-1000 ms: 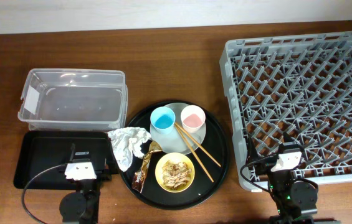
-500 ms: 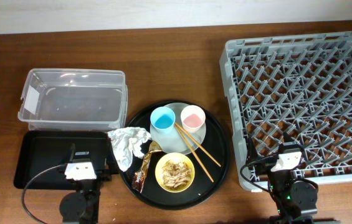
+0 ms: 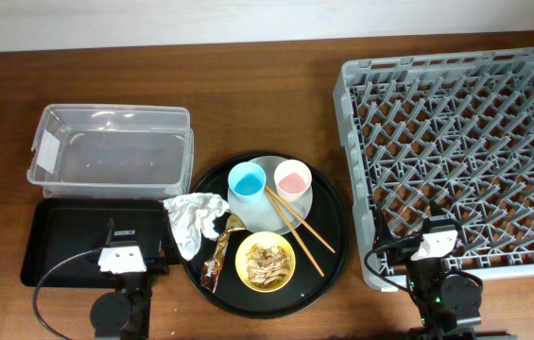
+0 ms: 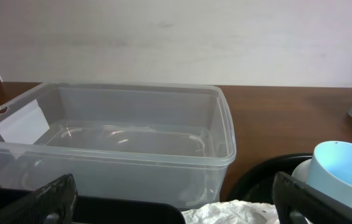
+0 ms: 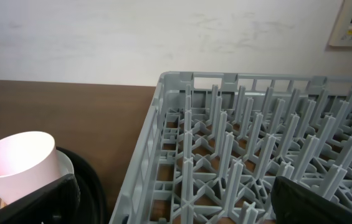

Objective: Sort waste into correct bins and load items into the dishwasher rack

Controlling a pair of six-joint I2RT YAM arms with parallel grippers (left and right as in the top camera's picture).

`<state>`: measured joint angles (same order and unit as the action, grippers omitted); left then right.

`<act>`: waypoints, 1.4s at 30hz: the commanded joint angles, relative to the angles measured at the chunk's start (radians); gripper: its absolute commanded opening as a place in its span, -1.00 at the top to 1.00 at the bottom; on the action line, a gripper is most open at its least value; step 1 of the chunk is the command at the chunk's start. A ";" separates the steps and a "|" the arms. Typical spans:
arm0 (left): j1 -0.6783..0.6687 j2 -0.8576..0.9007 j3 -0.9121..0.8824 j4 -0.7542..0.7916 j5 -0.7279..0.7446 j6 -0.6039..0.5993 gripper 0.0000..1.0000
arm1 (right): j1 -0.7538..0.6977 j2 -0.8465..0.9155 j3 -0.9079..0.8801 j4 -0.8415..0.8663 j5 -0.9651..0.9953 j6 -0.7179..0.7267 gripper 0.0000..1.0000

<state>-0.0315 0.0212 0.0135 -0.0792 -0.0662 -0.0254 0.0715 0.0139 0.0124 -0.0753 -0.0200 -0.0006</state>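
1. Opening on a standoff: both arms sit parked along the bottom edge. The left fingers point(image 4: 51, 199) are spread wide with nothing between them, and the right fingers point(image 5: 45, 199) are spread and empty too.
2. First hazard, I'd say: the crumpled white napkin point(image 3: 194, 219) spills over the left rim of the round black tray point(image 3: 335, 236) and lies against the brown-gold wrapper point(image 3: 219, 255). A loose pinch could drag both along.
3. Second hazard: the chopsticks point(image 3: 300, 231) lie slantwise across the lower right edge of the plate point(image 3: 259, 210), just beside the pink cup point(image 3: 292, 178). Lifting that cup carelessly, or the plate early, could roll them onto the bench point(image 3: 267, 113).
4. Third hazard: the beige food scraps point(image 3: 267, 261) sit loose in the yellow bowl point(image 3: 244, 249). Tipping it short of a bin would scatter them.
5. The looks:
   - The blue cup point(image 3: 246, 181) and the pink cup stand upright, mouths up, on the pale plate at centre frame.
   - The clear tub point(image 3: 115, 110) at upper left and the shallow black tray point(image 3: 68, 236) below it hold nothing.
   - The grey rack point(image 3: 456, 123) fills the right side, its lattice floor bare.
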 commanded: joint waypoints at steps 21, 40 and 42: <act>0.001 -0.010 -0.005 -0.001 0.010 0.016 -0.98 | -0.007 -0.010 -0.007 -0.001 -0.002 0.000 -0.97; 0.001 0.328 0.621 -0.510 0.359 -0.063 -0.98 | -0.007 -0.010 -0.007 -0.001 -0.002 0.000 -0.97; 0.001 0.449 0.750 -0.599 0.359 -0.048 -0.98 | -0.007 -0.010 -0.007 -0.001 -0.002 0.000 -0.97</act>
<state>-0.0315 0.3141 0.5900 -0.5858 0.2596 -0.0765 0.0715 0.0139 0.0124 -0.0753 -0.0204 -0.0006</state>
